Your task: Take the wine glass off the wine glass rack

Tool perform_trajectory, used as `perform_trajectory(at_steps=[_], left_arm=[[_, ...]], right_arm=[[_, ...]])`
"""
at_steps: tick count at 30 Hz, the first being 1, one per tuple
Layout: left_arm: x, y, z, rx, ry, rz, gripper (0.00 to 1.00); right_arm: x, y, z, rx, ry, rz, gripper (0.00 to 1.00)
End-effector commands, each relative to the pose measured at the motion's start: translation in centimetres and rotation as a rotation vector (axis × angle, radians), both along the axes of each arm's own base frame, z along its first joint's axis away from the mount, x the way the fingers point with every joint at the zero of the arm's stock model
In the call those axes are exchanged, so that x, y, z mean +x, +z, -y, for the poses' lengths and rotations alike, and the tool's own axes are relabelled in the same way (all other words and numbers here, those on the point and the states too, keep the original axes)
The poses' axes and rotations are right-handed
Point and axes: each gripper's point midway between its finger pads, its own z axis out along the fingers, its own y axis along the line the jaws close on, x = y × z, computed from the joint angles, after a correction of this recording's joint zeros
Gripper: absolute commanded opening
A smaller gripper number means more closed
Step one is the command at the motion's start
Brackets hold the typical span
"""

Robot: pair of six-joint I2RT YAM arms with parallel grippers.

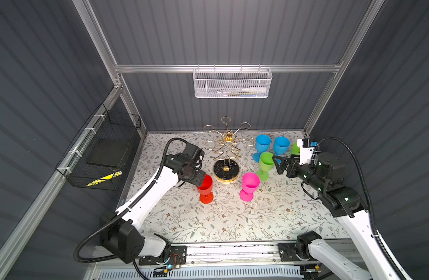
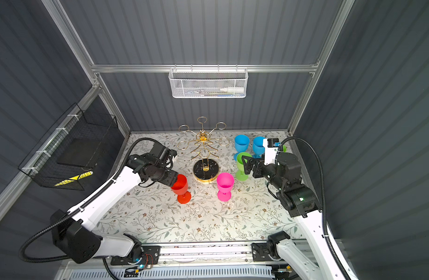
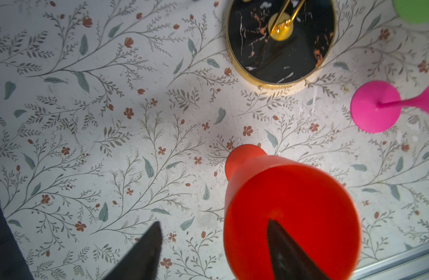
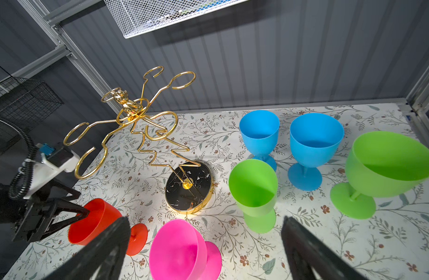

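Observation:
The gold wine glass rack [image 1: 229, 139] stands mid-table on its round black base [image 1: 226, 170], and every ring I can see is empty. A red wine glass [image 1: 205, 186] stands upright on the floral table, left of the base. My left gripper [image 1: 201, 179] is open at its rim. In the left wrist view one finger [image 3: 281, 244] hangs over the red bowl [image 3: 293, 206] and the other finger [image 3: 148, 247] is well outside it. My right gripper [image 1: 276, 164] is open and hovers beside a green glass [image 1: 266, 162], holding nothing.
A pink glass [image 1: 250, 184] stands right of the rack base. Two blue glasses [image 1: 263, 144] and a second green one [image 1: 294, 149] crowd the back right. A white mesh basket [image 1: 232, 83] hangs on the back wall, a black wire basket [image 1: 104, 155] on the left wall.

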Motion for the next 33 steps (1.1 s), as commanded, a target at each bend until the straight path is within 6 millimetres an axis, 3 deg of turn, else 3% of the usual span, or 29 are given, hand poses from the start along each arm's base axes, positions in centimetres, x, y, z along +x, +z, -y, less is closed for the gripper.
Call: perform_trajectory(at_steps=[1, 5, 9, 13, 18, 24, 29, 33], left_arm=[[0.3, 2.1, -0.2, -0.039, 0.01, 0.1, 1.0], [0.3, 5.2, -0.9, -0.084, 0.028, 0.242, 1.0], [-0.3, 9.5, -2.0, -0.189, 0.052, 0.473, 1.0], [-0.7, 11.5, -5.0, -0.212, 0.147, 0.752, 1.0], [-0.6, 10.2, -7.7, -0.166, 0.23, 1.0, 1.0], [1.2, 6.8, -9.6, -0.048, 0.352, 1.107, 1.0], [3.1, 2.6, -11.0, 0.057, 0.413, 1.113, 1.0], [3.5, -1.3, -14.5, 0.02, 0.521, 1.089, 1.0]], right_arm=[[-0.2, 1.0, 0.3, -0.004, 0.001, 0.04, 0.99], [0.2, 0.4, 1.4, -0.033, -0.051, 0.063, 0.99], [1.1, -1.5, 3.1, -0.08, -0.135, 0.062, 0.99], [2.1, -5.2, 4.9, -0.149, -0.217, 0.073, 0.99], [3.3, -10.2, 8.6, -0.245, -0.371, 0.071, 0.99], [4.8, -14.6, 12.3, -0.254, -0.493, 0.097, 0.99], [6.7, -17.7, 13.1, -0.255, -0.489, 0.119, 0.99], [8.0, -19.4, 13.0, -0.265, -0.458, 0.15, 0.99]])
